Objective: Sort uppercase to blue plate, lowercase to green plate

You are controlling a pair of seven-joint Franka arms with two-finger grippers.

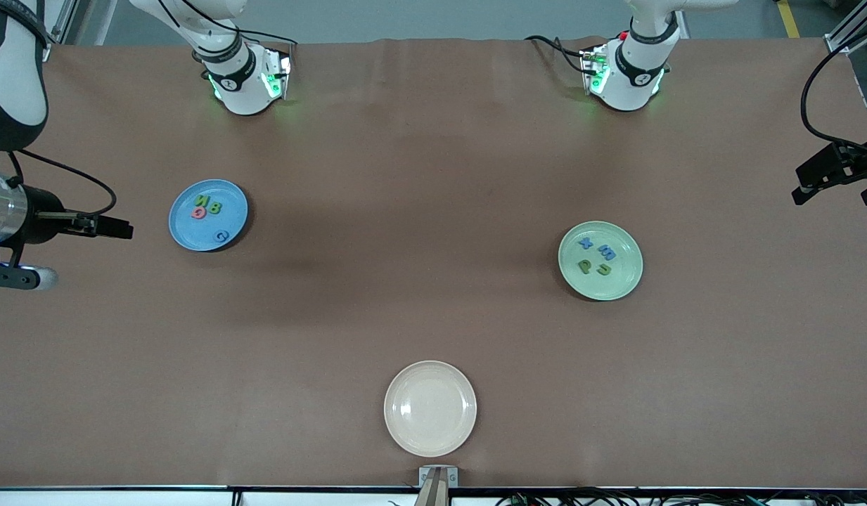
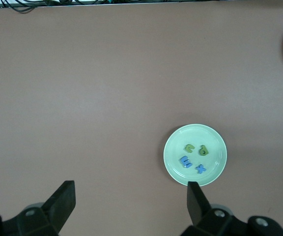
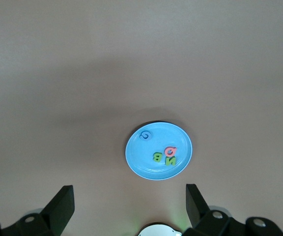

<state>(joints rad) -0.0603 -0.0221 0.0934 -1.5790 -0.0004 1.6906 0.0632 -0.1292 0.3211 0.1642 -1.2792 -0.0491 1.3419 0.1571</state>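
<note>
Apparently the sort is done, by the look of it. Blue plate (image 1: 208, 215) sits toward the right arm's end of the counter (image 1: 405, 211) w/ four capitals on it: green N (image 1: 202, 202), green B (image 1: 214, 207), pink-red Q (image 1: 199, 211) bunched together, touching or nearly so, and blue G (image 1: 221, 236) apart from them, nearer the front camera. Green plate (image 1: 600, 261) sits toward the left arm's end w/ four small letters: blue x-shaped piece (image 1: 586, 243), blue m (image 1: 606, 252), green p (image 1: 585, 266), green u (image 1: 605, 269). Cream plate (image 1: 430, 408), nearest the front camera, holds nothing; no loose letters seen on the counter.

Left hand (image 2: 131, 199) hangs high over the counter, fingers spread wide, nothing between them. Right hand (image 3: 129, 201) likewise, high above the counter at its own end, fingers apart, holding nothing. Left arm waits; right arm is still moving slowly.

Judgement: no sorting step left; next move needs only a check that each letter lies fully inside its rim, then arms rest.
</note>
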